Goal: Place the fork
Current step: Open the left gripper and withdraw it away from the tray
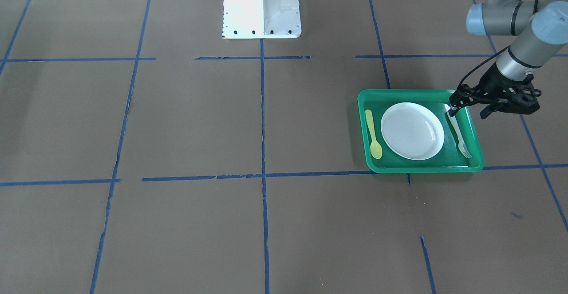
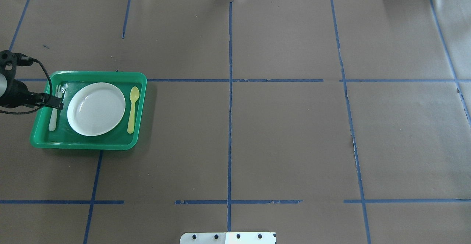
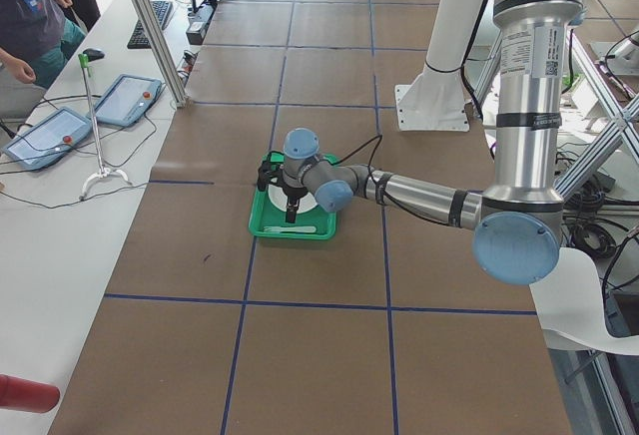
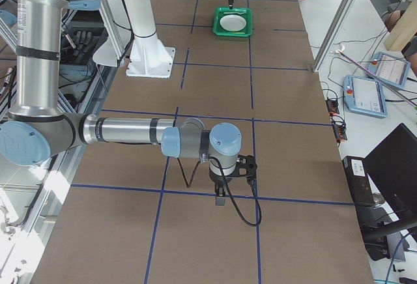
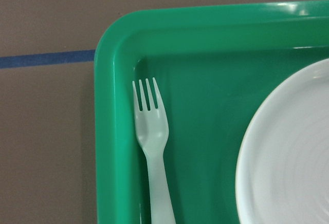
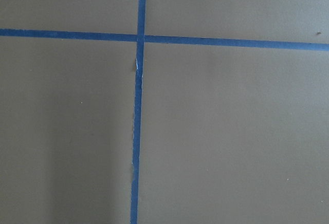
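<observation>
The fork [image 5: 152, 131] is slim, pale, half-translucent plastic with four short tines. It lies flat in the green tray [image 2: 86, 145] against one side wall, right below the left gripper [image 2: 57, 103]. That gripper's jaws stand wide open. To the right of the jaws, in the same tray, are a white plate [image 2: 96, 108] and then a yellow spoon [image 2: 132, 108]. The right gripper [image 4: 220, 199] hangs well apart, and its jaws cannot be judged.

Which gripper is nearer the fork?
Left. The left gripper hangs over the handle of the fork in the green tray; the right gripper is far off, near the table's other end.
</observation>
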Controlling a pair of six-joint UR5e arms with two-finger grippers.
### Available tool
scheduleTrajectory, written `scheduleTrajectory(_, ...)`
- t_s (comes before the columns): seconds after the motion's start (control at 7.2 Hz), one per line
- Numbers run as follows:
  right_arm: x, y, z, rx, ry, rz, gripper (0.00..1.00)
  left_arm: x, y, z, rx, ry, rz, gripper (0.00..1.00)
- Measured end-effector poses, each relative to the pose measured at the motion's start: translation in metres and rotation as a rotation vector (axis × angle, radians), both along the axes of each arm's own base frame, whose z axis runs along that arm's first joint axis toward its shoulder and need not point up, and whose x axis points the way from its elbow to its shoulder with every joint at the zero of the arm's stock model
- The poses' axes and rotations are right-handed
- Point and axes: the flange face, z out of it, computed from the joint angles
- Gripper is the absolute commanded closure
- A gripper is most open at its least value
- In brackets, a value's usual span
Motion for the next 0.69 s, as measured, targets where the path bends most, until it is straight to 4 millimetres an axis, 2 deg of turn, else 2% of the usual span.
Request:
scheduleTrajectory(0.14, 0.000, 0.000, 0.000, 0.000, 0.000, 0.000, 0.00, -0.032, -0.008, -0.013, 0.047, -0.009, -0.006, 0.00)
scheduleTrajectory(0.28, 0.000, 0.000, 0.000, 0.000, 0.000, 0.000, 0.00, -0.074, -0.018, -0.020, 0.114, -0.052, 0.004, 0.00)
scheduleTrajectory(0.42, 0.000, 0.000, 0.000, -0.001, 0.000, 0.001, 0.00, -0.118, -0.025, -0.017, 0.185, -0.114, 0.036, 0.00)
scheduleTrajectory(0.69, 0.000, 0.000, 0.000, 0.000, 0.000, 0.000, 0.00, -0.186, -0.030, 0.019, 0.225, -0.208, 0.079, 0.00)
